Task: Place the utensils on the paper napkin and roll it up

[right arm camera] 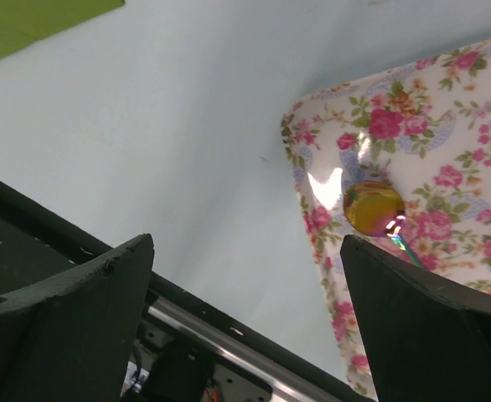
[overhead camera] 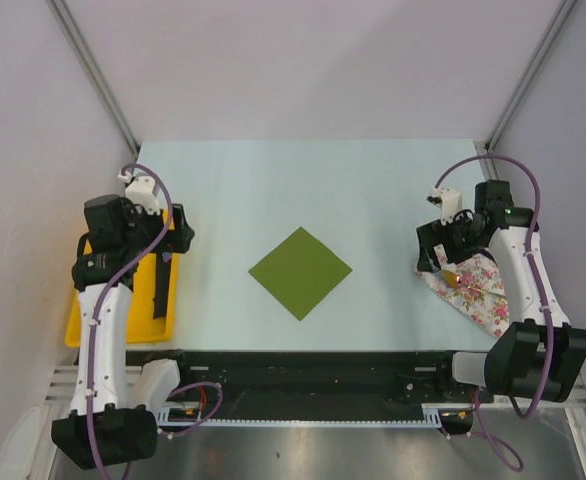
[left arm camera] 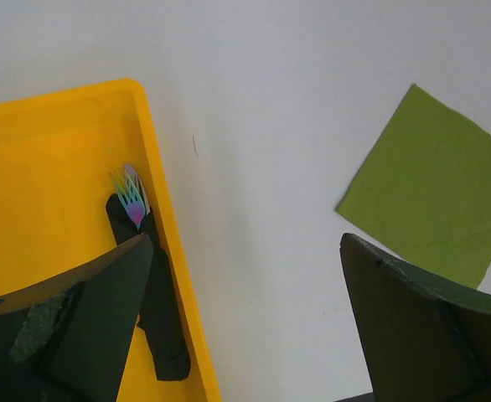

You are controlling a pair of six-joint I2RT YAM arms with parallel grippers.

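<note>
Napkin [overhead camera: 300, 272] lies flat and bare at the middle of the bench [overhead camera: 223, 180], with nothing yet placed or rolled. Left gripper [left arm camera: 245, 251], jaws apart and empty, hovers over the dark-handled fork [left arm camera: 162, 310] in the yellow tray [left arm camera: 53, 167]. Right gripper [right arm camera: 247, 247], likewise spread, hangs above the gold spoon [right arm camera: 373, 208] on a floral-print surface [right arm camera: 447, 126].

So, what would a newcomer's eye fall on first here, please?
The olive-green paper napkin lies as a diamond at the centre of the table. Then come the yellow tray on the left, holding a fork with rainbow tines, and the pink floral piece on the right, bearing a gold spoon head.
</note>
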